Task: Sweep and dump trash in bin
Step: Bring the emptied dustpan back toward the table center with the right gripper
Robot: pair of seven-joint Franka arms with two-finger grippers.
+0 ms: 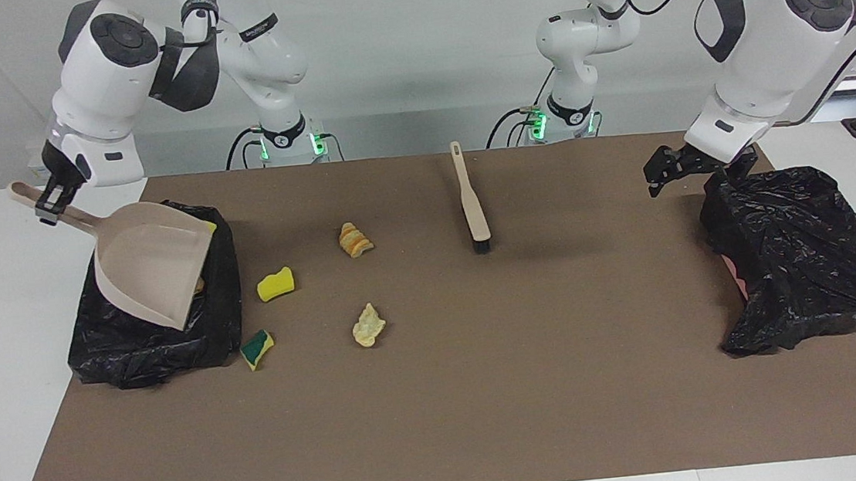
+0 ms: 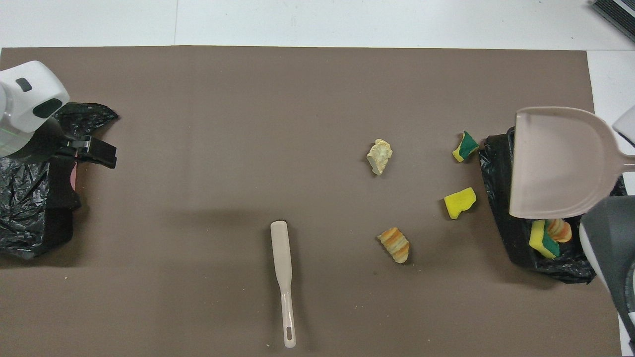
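the right gripper (image 1: pixel 53 202) is clenched on the handle of the dustpan (image 1: pixel 147 261), holding it tilted in the air over the bin (image 1: pixel 222 320), a black-lined tub at the right arm's end of the table. the pan looks empty. in the bin, a green-backed sponge (image 2: pixel 541 239) and a striped lump (image 2: pixel 560 230) show past the pan's edge; the pan hides the rest of the inside. four scraps lie on the brown mat (image 1: pixel 490 421) beside the bin: a yellow sponge (image 1: pixel 276 284), a green-and-yellow piece (image 1: pixel 256 349) just beside the bin's corner, a striped bread lump (image 1: pixel 355 240) and a pale lump (image 1: pixel 368 325). the brush (image 1: pixel 470 198) lies alone mid-mat, nearer the robots, touched by nothing. the left gripper (image 1: pixel 658 172) hangs released, fingers apart and holding nothing, over the edge of a crumpled black bag (image 1: pixel 801 254) at the left arm's end.
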